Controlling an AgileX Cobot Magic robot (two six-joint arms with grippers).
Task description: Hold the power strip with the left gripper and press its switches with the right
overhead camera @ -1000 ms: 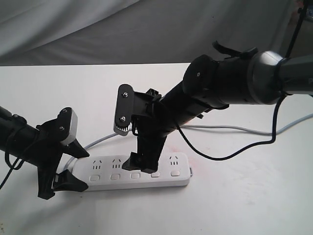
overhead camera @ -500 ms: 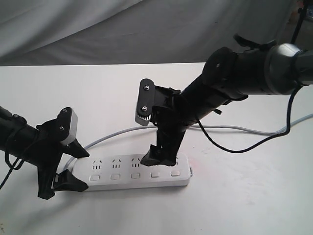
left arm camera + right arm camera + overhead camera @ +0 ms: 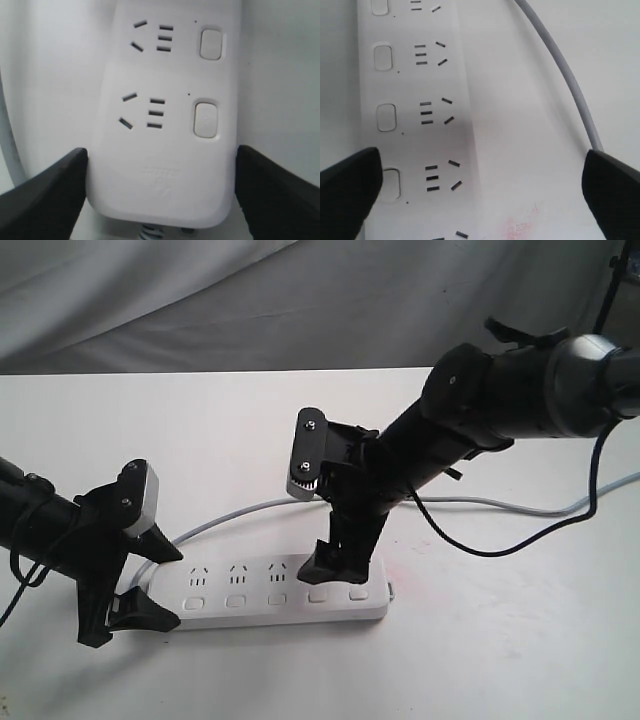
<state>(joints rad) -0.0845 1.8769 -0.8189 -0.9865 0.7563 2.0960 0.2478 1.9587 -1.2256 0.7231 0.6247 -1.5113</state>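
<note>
The white power strip (image 3: 290, 608) lies along the table's front, its row of switches (image 3: 277, 599) on the near side. My left gripper (image 3: 172, 588) is shut on the strip's left, corded end; in the left wrist view both black fingers (image 3: 47, 197) press against the sides of the power strip (image 3: 165, 135), with two switches (image 3: 206, 119) beyond them. My right gripper (image 3: 335, 558) points down over the fourth socket set, jaws wide open. In the right wrist view one of its fingers (image 3: 347, 192) hovers beside a switch (image 3: 391, 184), the other finger is off the strip, over the table.
The strip's grey cord (image 3: 480, 502) runs behind it to the right, also seen as cord (image 3: 560, 70). A black cable (image 3: 480, 545) hangs from the right arm. A faint red stain (image 3: 412, 548) marks the white table. Grey cloth (image 3: 300, 300) hangs behind.
My right gripper has moved rightward along the strip, from about the third socket set to the fourth. The left gripper and the strip have not moved.
</note>
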